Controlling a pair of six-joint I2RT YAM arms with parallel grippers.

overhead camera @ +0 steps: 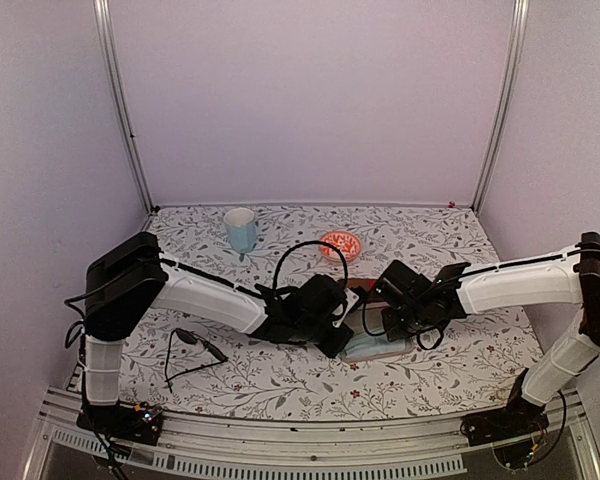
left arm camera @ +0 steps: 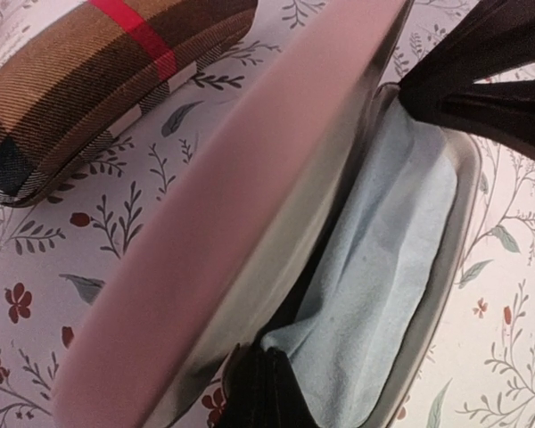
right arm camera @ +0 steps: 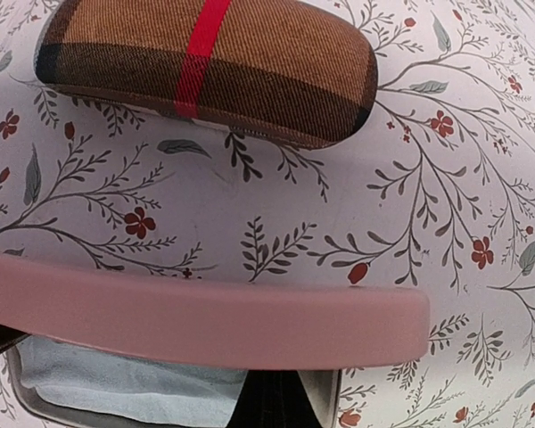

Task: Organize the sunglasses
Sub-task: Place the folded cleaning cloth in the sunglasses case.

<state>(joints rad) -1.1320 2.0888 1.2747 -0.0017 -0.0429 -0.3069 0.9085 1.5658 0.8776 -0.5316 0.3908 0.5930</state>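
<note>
The black sunglasses (overhead camera: 192, 340) lie folded open on the table at the left, apart from both arms. The pinkish see-through pair is not in view. The pink case (overhead camera: 378, 347) stands open at the middle, its lid (left arm camera: 250, 196) raised over a light blue cloth (left arm camera: 383, 267) in the base. My left gripper (left arm camera: 267, 397) is at the near end of the case with its fingers together at the cloth's corner. My right gripper (right arm camera: 285, 401) reaches under the lid (right arm camera: 205, 316) and is shut at the cloth's other end; it also shows in the left wrist view (left arm camera: 481, 80).
The brown plaid case with a red band (right arm camera: 205, 67) lies shut just behind the pink case. A pale blue cup (overhead camera: 241, 228) and a small orange-red bowl (overhead camera: 340, 243) stand at the back. The table's front rail runs below the sunglasses.
</note>
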